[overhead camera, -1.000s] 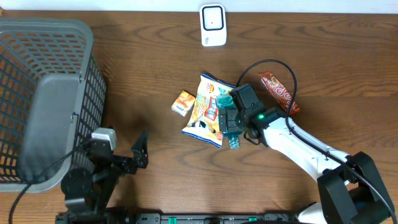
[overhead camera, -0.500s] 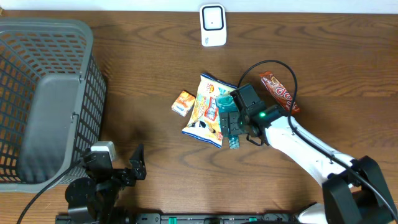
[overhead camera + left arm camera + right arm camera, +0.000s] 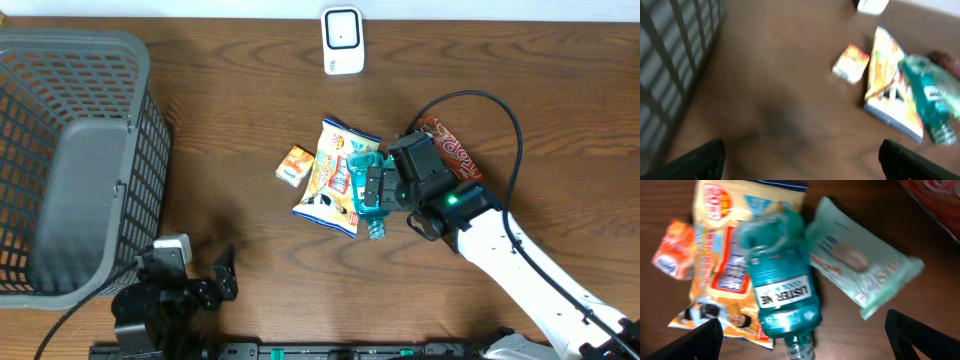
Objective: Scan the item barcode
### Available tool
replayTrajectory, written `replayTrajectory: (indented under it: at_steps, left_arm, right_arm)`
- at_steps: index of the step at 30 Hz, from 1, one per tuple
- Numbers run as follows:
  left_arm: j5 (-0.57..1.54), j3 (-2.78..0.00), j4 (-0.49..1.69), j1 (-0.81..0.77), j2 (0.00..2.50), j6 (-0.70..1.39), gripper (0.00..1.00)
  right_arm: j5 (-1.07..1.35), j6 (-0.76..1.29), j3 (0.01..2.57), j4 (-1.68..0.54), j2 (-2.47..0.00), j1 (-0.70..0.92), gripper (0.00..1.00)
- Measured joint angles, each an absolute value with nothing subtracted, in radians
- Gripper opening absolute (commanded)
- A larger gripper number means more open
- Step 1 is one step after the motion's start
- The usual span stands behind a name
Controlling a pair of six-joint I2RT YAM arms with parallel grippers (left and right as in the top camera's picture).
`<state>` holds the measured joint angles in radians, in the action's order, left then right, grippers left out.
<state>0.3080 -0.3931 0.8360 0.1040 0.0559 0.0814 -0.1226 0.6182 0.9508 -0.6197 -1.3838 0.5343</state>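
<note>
A white barcode scanner (image 3: 341, 40) stands at the table's far edge. The items lie mid-table: a small orange box (image 3: 294, 165), an orange-and-blue chips bag (image 3: 330, 180), a teal mouthwash bottle (image 3: 370, 210) and a red candy bar (image 3: 455, 150). In the right wrist view the bottle (image 3: 782, 287) lies over the bag (image 3: 722, 255), beside a pale green wipes pack (image 3: 860, 262). My right gripper (image 3: 378, 188) hovers open above the bottle, its fingers wide apart and holding nothing. My left gripper (image 3: 222, 278) is open and empty near the front edge.
A large grey wire basket (image 3: 70, 160) fills the left side; its wall (image 3: 670, 50) shows in the left wrist view. The right arm's black cable (image 3: 505, 115) loops over the table behind the candy bar.
The left arm has drawn back toward the front edge. The right gripper has shifted a little to the right above the bottle, and its cable loop has swung right.
</note>
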Motion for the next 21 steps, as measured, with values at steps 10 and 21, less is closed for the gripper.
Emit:
replayTrajectory:
  at_steps: [10, 21]
  left_arm:
    - [0.308, -0.303, 0.884, 0.103, 0.048, 0.081, 0.98]
    - [0.304, -0.234, 0.804, 0.102, 0.023, 0.081, 0.98]
  right_arm:
    - [-0.258, 0.764, 0.951, -0.694, -1.384, 0.531, 0.99]
    - [-0.285, 0.781, 0.951, -0.699, -1.384, 0.509, 0.99]
